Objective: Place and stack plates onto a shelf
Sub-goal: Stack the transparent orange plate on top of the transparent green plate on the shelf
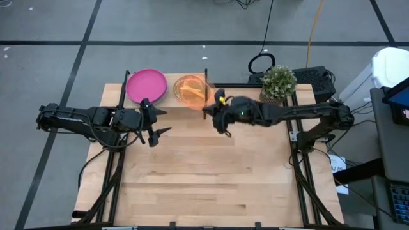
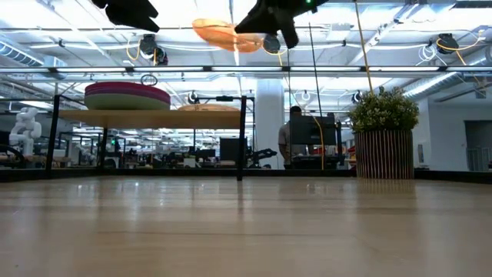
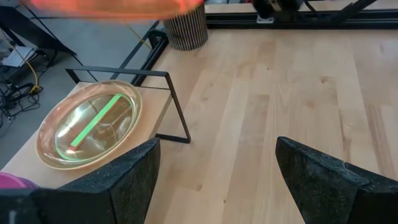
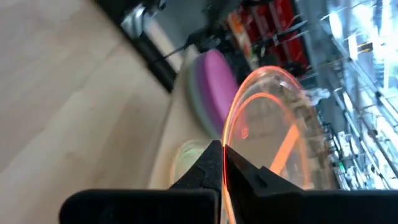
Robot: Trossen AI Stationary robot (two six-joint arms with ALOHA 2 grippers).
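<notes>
Right gripper [image 1: 208, 110] pinches an orange plate [image 1: 191, 90] above the shelf [image 2: 154, 117], which already holds 2 stacks.

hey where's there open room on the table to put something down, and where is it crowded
Open: the tabletop in front of both arms, down to the near edge. Crowded: the back, where the shelf carries the magenta stack and translucent stack, the right gripper holds the orange plate above, beside the plant.

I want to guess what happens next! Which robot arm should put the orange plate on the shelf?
The right arm, probably. Its end effector already grips the orange plate by the rim, held above the small plates on the shelf. The left end effector is open and holds nothing.
</notes>
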